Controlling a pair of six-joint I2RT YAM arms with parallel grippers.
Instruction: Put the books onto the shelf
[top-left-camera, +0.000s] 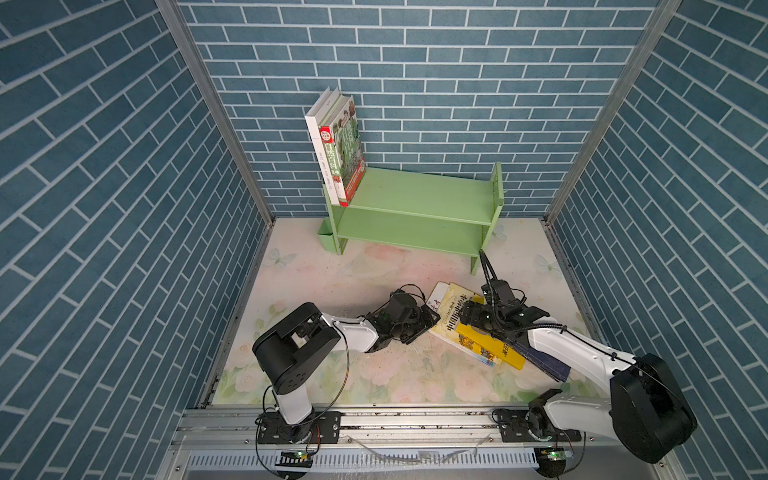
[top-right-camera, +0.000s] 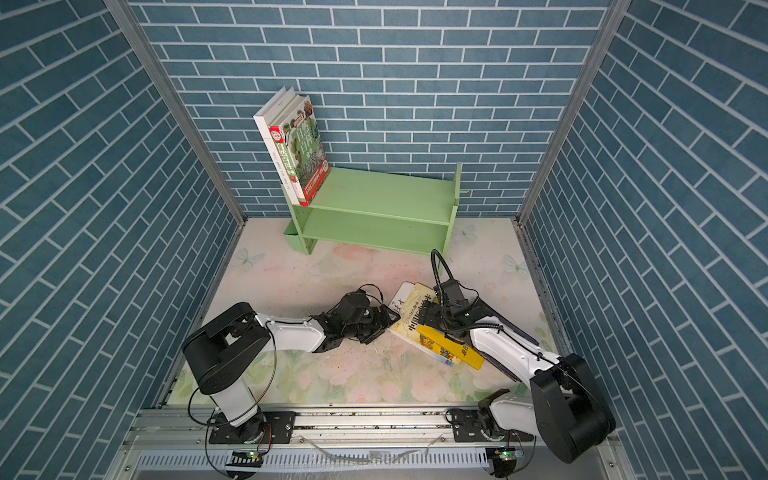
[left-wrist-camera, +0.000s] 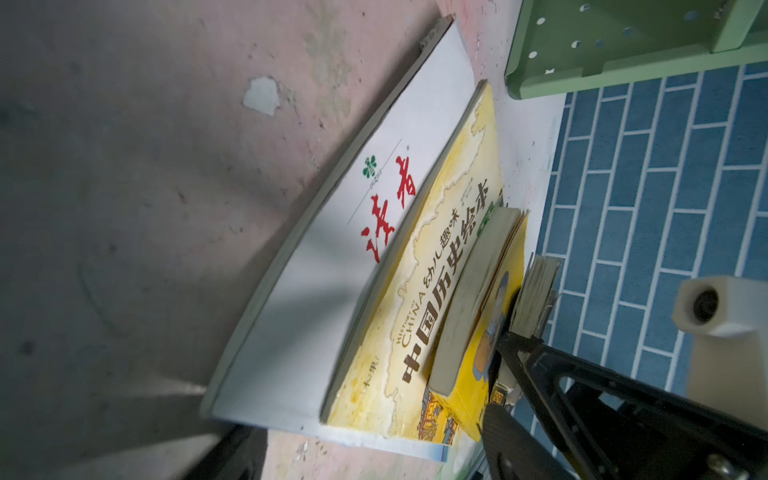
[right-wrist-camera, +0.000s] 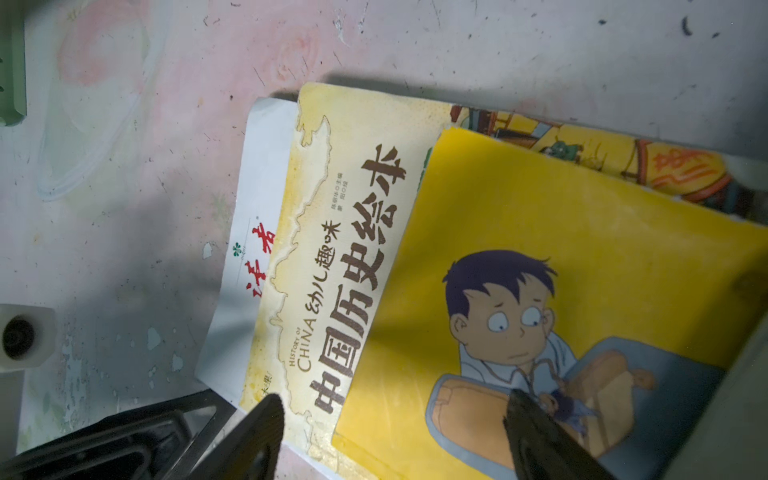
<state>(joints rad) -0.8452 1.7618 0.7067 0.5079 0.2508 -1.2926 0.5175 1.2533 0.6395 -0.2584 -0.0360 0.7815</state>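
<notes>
1. Currently your left arm (top-left-camera: 357, 332) lies low: elbow folded near its base, forearm stretched almost flat over the floral table (top-left-camera: 332, 282), with the left gripper (top-left-camera: 432, 322) at the edge of the book pile.
2. Left jaws stand apart in the left wrist view, with the corner of the thin white book (left-wrist-camera: 316, 249) between them (contact: can't tell).
3. Your right arm (top-left-camera: 573, 353) reaches from the right side up and inward. The wrist is bent down over the pile and the right gripper (right-wrist-camera: 392, 399) faces the covers.
4. Right jaws are wide apart and hold nothing. One fingertip is over the bright yellow cartoon-man book (right-wrist-camera: 582, 249), the other over the pale yellow book (right-wrist-camera: 332, 257).
5. Pile, bottom up: thin white, pale yellow, bright yellow, each shifted sideways. A navy book (top-left-camera: 548, 368) lies partly under the right forearm.
6. At the back wall (top-left-camera: 415, 83) you have the shelf (top-left-camera: 415, 191), its right leg close to the pile. On its top tier, at the left end, stand the white book with the French title (top-left-camera: 322, 162) and the green-and-red encyclopedia (top-left-camera: 349, 153). Both are upright, leaning slightly and touching each other.
</notes>
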